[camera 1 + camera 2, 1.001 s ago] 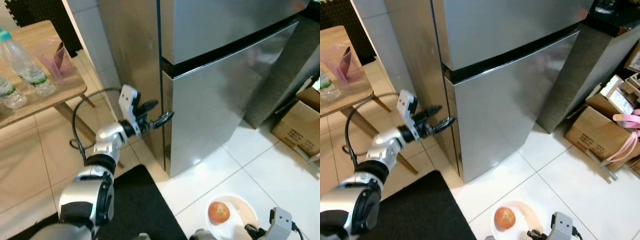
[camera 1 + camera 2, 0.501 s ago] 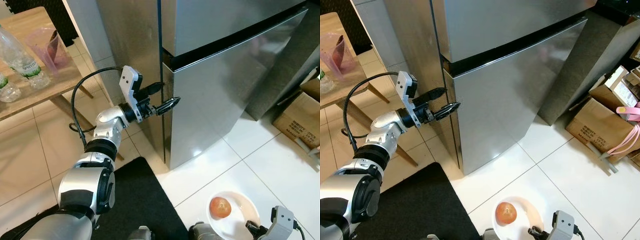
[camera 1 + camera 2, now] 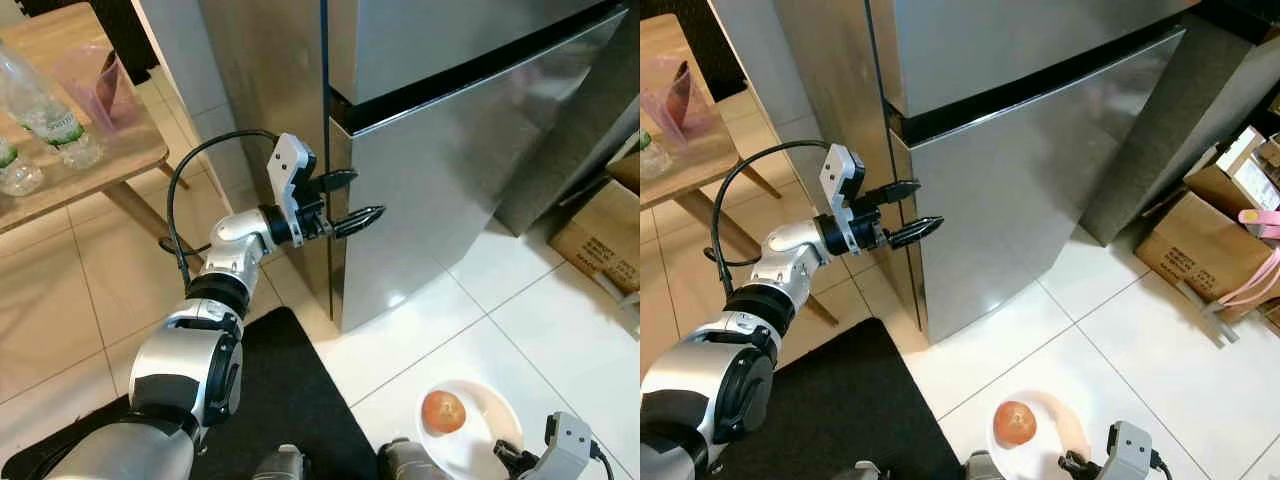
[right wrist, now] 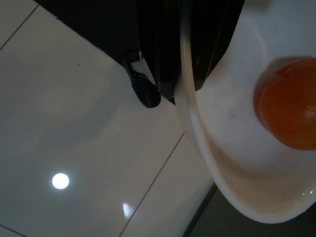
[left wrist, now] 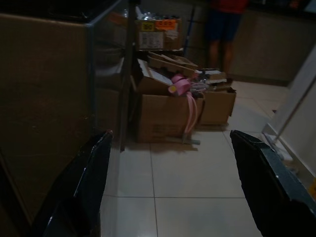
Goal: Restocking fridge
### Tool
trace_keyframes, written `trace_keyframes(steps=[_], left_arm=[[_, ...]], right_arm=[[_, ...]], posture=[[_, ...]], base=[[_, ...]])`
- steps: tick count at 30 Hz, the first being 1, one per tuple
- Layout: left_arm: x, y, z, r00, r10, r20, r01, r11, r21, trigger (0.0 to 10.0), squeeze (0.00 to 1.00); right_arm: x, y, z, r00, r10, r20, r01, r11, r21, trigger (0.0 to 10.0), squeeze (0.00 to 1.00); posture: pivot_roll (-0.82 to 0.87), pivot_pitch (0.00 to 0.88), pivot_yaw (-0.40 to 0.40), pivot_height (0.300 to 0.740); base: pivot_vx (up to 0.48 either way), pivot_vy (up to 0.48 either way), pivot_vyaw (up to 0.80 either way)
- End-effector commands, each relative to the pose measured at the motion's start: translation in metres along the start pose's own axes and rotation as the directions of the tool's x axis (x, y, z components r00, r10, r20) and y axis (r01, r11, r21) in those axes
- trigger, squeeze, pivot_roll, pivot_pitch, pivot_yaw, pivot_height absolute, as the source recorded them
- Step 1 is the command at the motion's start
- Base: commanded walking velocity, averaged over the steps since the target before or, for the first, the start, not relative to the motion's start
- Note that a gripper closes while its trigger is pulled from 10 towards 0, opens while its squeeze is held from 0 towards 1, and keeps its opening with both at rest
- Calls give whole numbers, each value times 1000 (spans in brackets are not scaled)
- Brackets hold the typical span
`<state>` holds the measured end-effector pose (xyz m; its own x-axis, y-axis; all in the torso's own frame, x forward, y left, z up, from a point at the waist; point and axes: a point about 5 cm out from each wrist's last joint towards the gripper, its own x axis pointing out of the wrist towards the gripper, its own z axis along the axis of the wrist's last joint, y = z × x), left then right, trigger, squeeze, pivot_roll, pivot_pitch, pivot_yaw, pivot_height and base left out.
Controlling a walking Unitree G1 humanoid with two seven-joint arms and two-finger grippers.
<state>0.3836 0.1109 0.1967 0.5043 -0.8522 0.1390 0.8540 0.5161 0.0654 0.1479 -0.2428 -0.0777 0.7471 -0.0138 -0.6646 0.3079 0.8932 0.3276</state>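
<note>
I am looking down at pale floor tiles (image 3: 520, 330) with a black mat (image 3: 290, 400) near me and a steel fridge (image 3: 440, 150) standing ahead, both of its doors shut. From the left eye, a wooden table (image 3: 90, 165) at far left carries water bottles (image 3: 50, 115) and a pink cup (image 3: 95, 90), and my left gripper (image 3: 362, 198) reaches out to the lower door's left edge, its fingers spread apart with nothing between them. From the right eye, cardboard boxes (image 3: 1220, 240) sit at far right (something pink lies on them), and near the bottom a white plate (image 3: 1040, 440) carries an orange fruit (image 3: 1015, 423), with the right wrist's grey housing just beside it. In the left wrist view, which is dim, the two black fingers (image 5: 84, 182) stand wide apart, the fridge side runs along one edge and a person's legs (image 5: 222, 34) stand far off beyond the boxes. In the right wrist view, the right gripper (image 4: 190, 49) is clamped on the plate's rim, black fingers on either side of it, the fruit resting inside the plate above the tiles.
</note>
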Motion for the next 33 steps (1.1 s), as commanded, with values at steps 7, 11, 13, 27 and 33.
trace_keyframes(steps=[7, 11, 13, 27, 33], left_arm=[[-14, 21, 30, 996, 45, 77, -45, 999, 4, 10000, 0], [-25, 16, 21, 992, -127, -23, 126, 991, -31, 10000, 0], [-27, 15, 18, 987, -157, -46, 155, 987, -40, 10000, 0], [-50, 37, 34, 994, -24, -109, 26, 999, 23, 10000, 0], [-48, 42, 37, 993, 85, -80, -81, 995, 51, 10000, 0]], right_arm=[[-19, -8, -42, 989, -20, -148, 24, 999, 22, 10000, 0], [-20, -8, -45, 988, -19, -155, 23, 999, 22, 10000, 0], [-20, -7, -45, 988, -19, -156, 23, 999, 22, 10000, 0], [-19, -7, -45, 988, -17, -155, 21, 1000, 24, 10000, 0], [-20, -6, -47, 988, -15, -157, 19, 999, 26, 10000, 0]], posture=[[-140, 274, 25, 740], [-130, 278, 24, 740], [-130, 277, 25, 740], [-125, 271, 31, 740], [-124, 277, 34, 740]], base=[[0, 0, 0], [0, 0, 0], [0, 0, 0], [0, 0, 0], [0, 0, 0]])
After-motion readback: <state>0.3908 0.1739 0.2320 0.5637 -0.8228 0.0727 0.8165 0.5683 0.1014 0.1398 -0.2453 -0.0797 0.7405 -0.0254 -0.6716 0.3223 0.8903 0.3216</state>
